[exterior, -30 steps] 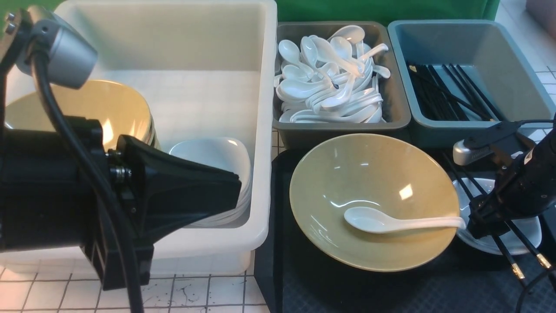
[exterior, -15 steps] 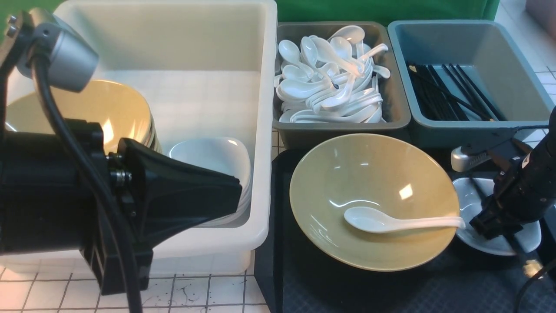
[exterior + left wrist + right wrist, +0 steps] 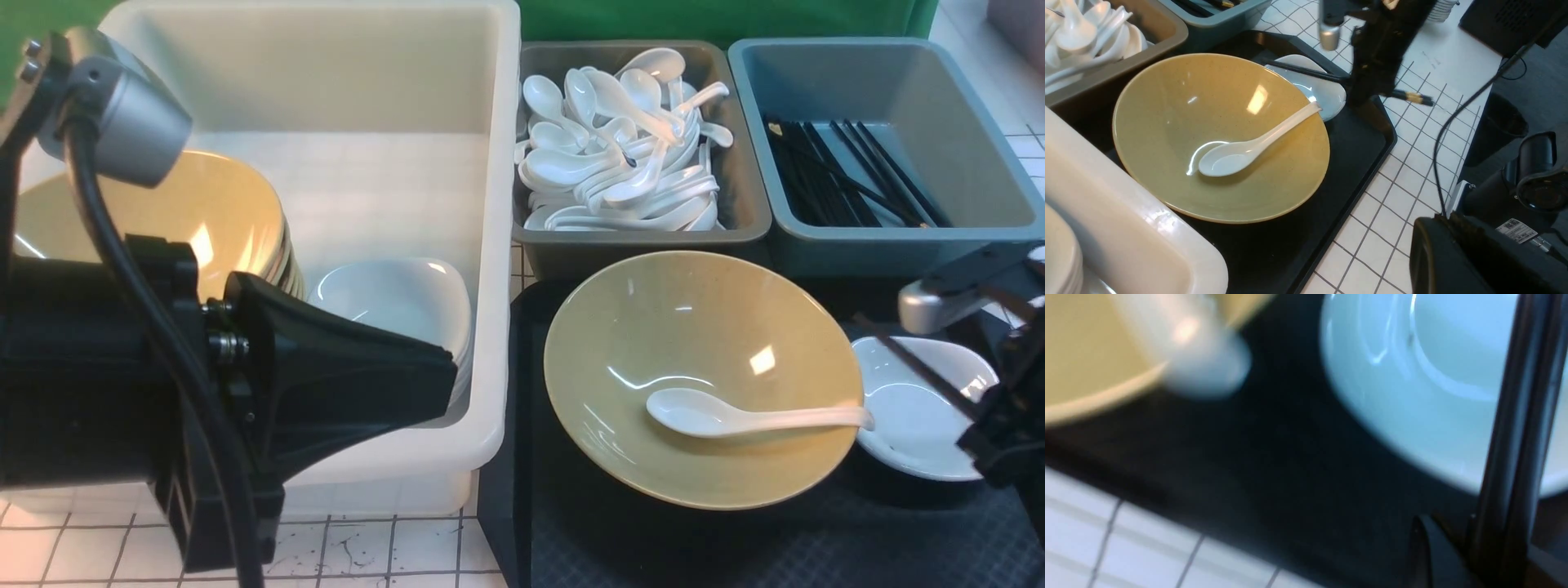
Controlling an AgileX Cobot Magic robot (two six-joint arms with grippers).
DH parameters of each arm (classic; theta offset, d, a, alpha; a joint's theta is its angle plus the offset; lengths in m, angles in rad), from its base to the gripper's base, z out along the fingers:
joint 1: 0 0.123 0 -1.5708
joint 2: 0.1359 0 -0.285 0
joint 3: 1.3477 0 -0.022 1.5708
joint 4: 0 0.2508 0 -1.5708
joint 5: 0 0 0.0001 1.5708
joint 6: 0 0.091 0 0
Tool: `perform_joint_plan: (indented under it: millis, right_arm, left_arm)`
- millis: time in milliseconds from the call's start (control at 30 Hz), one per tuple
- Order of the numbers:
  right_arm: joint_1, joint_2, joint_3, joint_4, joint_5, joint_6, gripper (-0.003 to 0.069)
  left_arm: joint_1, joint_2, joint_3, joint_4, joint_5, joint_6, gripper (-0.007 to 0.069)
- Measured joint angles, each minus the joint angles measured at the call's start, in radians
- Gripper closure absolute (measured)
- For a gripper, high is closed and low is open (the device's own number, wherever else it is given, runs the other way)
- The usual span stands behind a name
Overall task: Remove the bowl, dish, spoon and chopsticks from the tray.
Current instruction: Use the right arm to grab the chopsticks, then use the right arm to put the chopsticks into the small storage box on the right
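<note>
The yellow bowl (image 3: 702, 343) sits on the black tray (image 3: 571, 531) with the white spoon (image 3: 735, 418) lying in it, handle over the right rim. The white dish (image 3: 906, 425) sits just right of the bowl. My right gripper (image 3: 992, 433) is shut on the black chopsticks (image 3: 922, 369) and holds them slanted above the dish; they also show in the left wrist view (image 3: 1306, 71) and the right wrist view (image 3: 1515, 437). My left gripper (image 3: 447, 359) is shut and empty, over the white bin, left of the tray.
A large white bin (image 3: 498, 245) on the left holds stacked yellow bowls (image 3: 188, 212) and white dishes (image 3: 400, 302). Behind the tray, a grey bin (image 3: 735, 237) holds several spoons and a blue-grey bin (image 3: 898, 245) holds chopsticks. White tiled table lies around.
My right gripper has moved right, toward the frame's right edge, carrying the chopsticks up off the dish; the dish is now mostly uncovered. The left arm has barely moved.
</note>
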Motion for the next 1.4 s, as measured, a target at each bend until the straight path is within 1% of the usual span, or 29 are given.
perform_joint_plan:
  millis: [133,200,267,300,367,400,433,467,500,567,600,700,833,1000,1133,1200,1233,1300,1400]
  right_arm:
    - [0.000,-0.129,-0.020,0.004,0.067,0.041,0.0566]
    - [0.000,-0.170,-0.067,0.017,0.059,0.050,0.0566]
    - [0.000,-0.158,-0.162,0.035,0.011,0.067,0.0566]
    - [0.000,-0.158,-0.162,0.035,0.011,0.067,0.0566]
    - [0.000,-0.063,-0.312,0.042,-0.038,0.081,0.0566]
    - [0.000,-0.035,-0.349,0.042,-0.044,0.081,0.0566]
    - [-0.001,0.039,-0.439,0.042,-0.049,0.078,0.0566]
    - [-0.001,0.039,-0.439,0.043,-0.051,0.077,0.0566]
    - [-0.013,0.129,-0.548,0.047,-0.053,0.071,0.0566]
    - [-0.031,0.231,-0.685,0.064,-0.062,0.070,0.0566]
    - [-0.036,0.254,-0.698,0.066,-0.063,0.070,0.0566]
    - [-0.084,0.457,-0.937,0.143,-0.089,0.058,0.0566]
    - [-0.115,0.670,-1.180,0.216,-0.101,0.073,0.0566]
    - [-0.121,0.867,-1.367,0.232,-0.119,0.103,0.0566]
    - [-0.121,0.955,-1.400,0.236,-0.113,0.142,0.0559]
    - [-0.120,0.971,-1.401,0.217,-0.102,0.153,0.0539]
    - [-0.120,0.972,-1.401,0.202,-0.090,0.155,0.0500]
    - [-0.120,0.972,-1.402,0.187,-0.076,0.161,0.0444]
    - [-0.122,0.964,-1.408,0.174,-0.051,0.175,0.0300]
  left_arm:
    - [0.000,0.000,0.000,0.000,-0.003,0.000,0.0625]
    - [0.000,0.000,0.000,0.000,-0.024,0.006,0.0625]
    - [0.000,0.000,0.000,-0.008,-0.091,0.033,0.0625]
    - [0.000,0.000,0.000,-0.009,-0.091,0.035,0.0625]
    - [0.000,0.000,0.000,-0.036,-0.169,0.083,0.0625]
    - [0.000,0.000,0.000,-0.046,-0.188,0.100,0.0625]
    - [0.000,0.000,0.000,-0.058,-0.208,0.124,0.0625]
    - [0.000,0.000,0.000,-0.060,-0.211,0.129,0.0625]
    - [0.000,0.000,-0.001,-0.077,-0.222,0.156,0.0625]
    - [0.000,0.000,-0.004,-0.099,-0.226,0.185,0.0625]
    - [0.000,0.000,-0.007,-0.105,-0.226,0.190,0.0625]
    - [0.000,0.000,-0.008,-0.135,-0.229,0.214,0.0625]
    - [0.000,0.000,-0.008,-0.143,-0.232,0.219,0.0625]
    - [0.000,0.000,-0.008,-0.143,-0.234,0.220,0.0625]
    - [0.000,0.000,-0.008,-0.140,-0.254,0.222,0.0625]
    - [0.000,0.000,-0.008,-0.139,-0.281,0.224,0.0625]
    - [0.000,0.000,-0.008,-0.139,-0.301,0.226,0.0625]
    - [0.000,0.000,-0.008,-0.139,-0.322,0.226,0.0625]
    - [0.000,0.000,-0.008,-0.139,-0.340,0.228,0.0625]
